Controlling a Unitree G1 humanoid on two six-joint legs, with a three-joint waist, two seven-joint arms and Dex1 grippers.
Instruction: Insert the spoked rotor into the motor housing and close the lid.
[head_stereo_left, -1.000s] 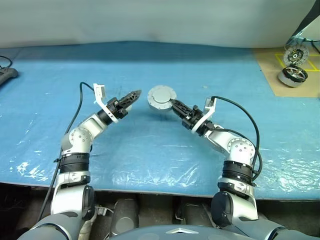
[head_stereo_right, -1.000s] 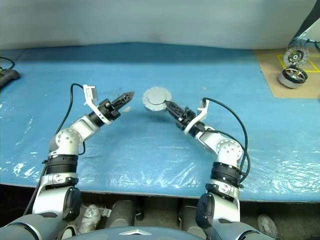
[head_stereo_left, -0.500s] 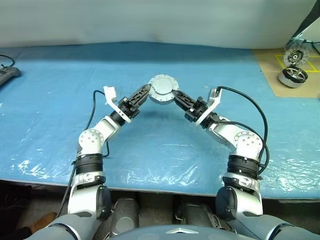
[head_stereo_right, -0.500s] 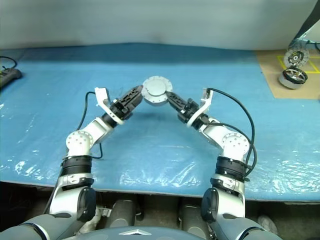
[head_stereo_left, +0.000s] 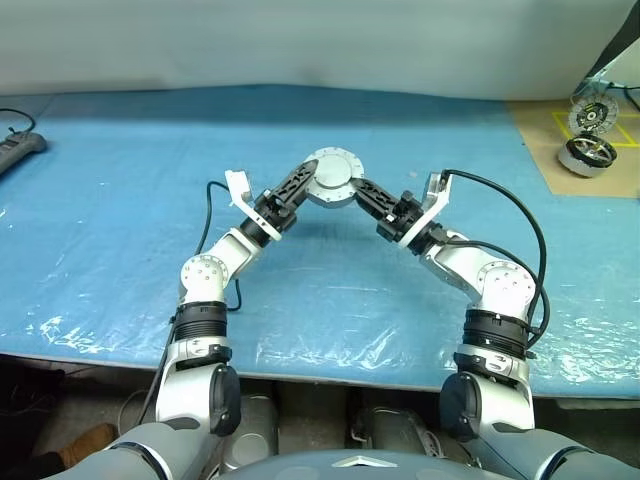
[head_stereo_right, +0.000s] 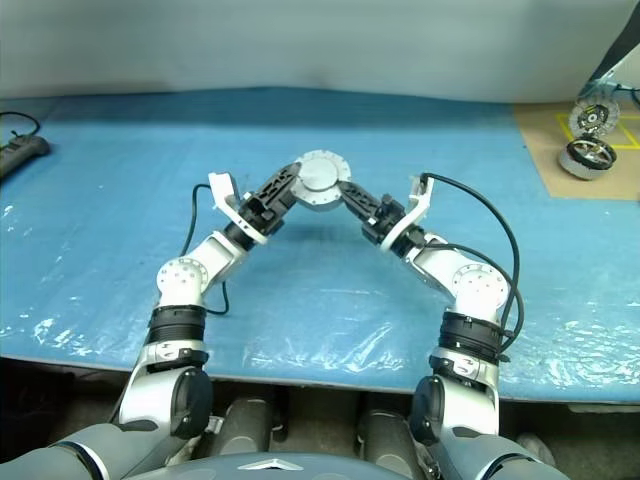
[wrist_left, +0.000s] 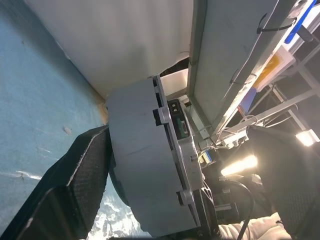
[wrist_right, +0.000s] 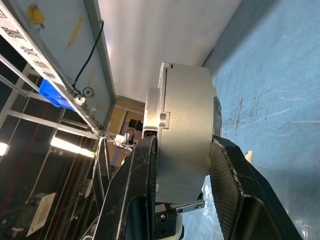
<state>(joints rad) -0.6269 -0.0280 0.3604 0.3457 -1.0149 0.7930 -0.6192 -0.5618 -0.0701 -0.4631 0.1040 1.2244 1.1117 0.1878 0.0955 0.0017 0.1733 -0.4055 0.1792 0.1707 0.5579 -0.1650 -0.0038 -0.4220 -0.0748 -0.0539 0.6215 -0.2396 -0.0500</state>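
right tool (head_stereo_left: 352, 186): clamped across the motor housing (head_stereo_left: 331, 179), holding it up above the blue counter (head_stereo_left: 120, 200).
left tool (head_stereo_left: 308, 177): has swung in from the left and opened wide; its fingers now straddle the housing's other side, not yet closed.
meaning: lid (wrist_right: 152, 131) looks seated on the housing; a two-handed hold or handover seems near.

A blue plastic sheet (head_stereo_left: 330, 300) covers the table under the jaws. A pale wall (head_stereo_left: 300, 40) rises beyond them. A brown board (head_stereo_left: 560, 140) lies well off to their right.
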